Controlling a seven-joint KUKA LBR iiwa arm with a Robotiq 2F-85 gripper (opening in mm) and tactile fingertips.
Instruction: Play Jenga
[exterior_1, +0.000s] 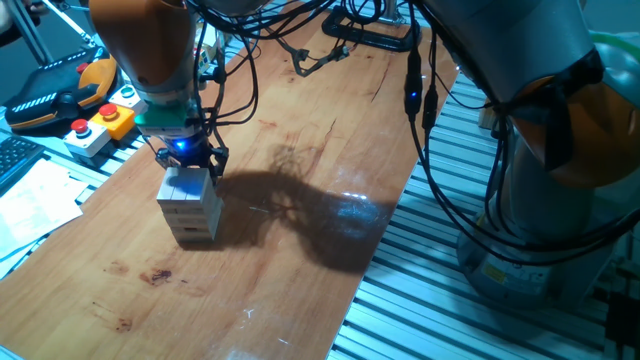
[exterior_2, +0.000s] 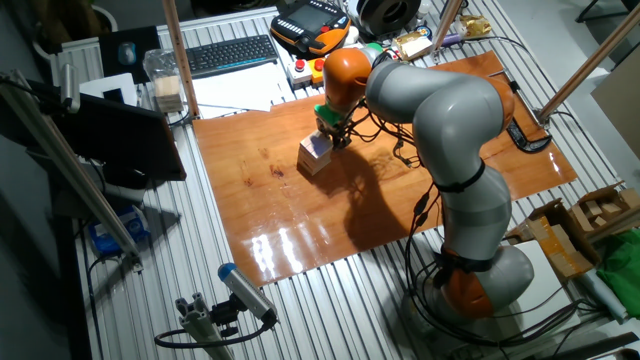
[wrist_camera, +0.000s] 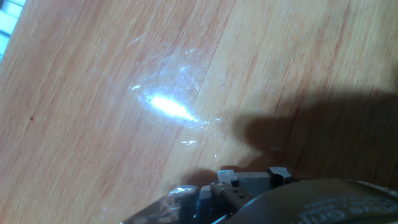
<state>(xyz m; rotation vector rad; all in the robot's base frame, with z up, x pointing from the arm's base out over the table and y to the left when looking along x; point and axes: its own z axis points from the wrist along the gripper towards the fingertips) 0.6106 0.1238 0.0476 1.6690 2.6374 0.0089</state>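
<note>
The Jenga tower (exterior_1: 188, 205) is being seen standing upright on the wooden table (exterior_1: 300, 250), toward the left and far part of the board in the one fixed view, and near the far edge, just in front of the keyboard (exterior_2: 230, 54) and button boxes (exterior_1: 100, 125), in the other fixed view. The gripper (exterior_1: 188, 160) is being held right at the top of the tower, its dark fingers reaching down to the uppermost layer; whether contact is being made cannot be told. How wide the jaws are being held, and whether a block is being gripped, cannot be told either: the fingertips are being hidden by the hand and blurred by a blue glow. In the hand view only bare wood, a bright glare patch and the dark edge of the hand are being shown, with no block.

The stack is being judged standing but not squared, a few layers high, with no block seen lying apart on the table. The game is therefore being judged as early: the gripper is being held still at the tower, while drawing a block out and restacking it are not yet done.
</note>
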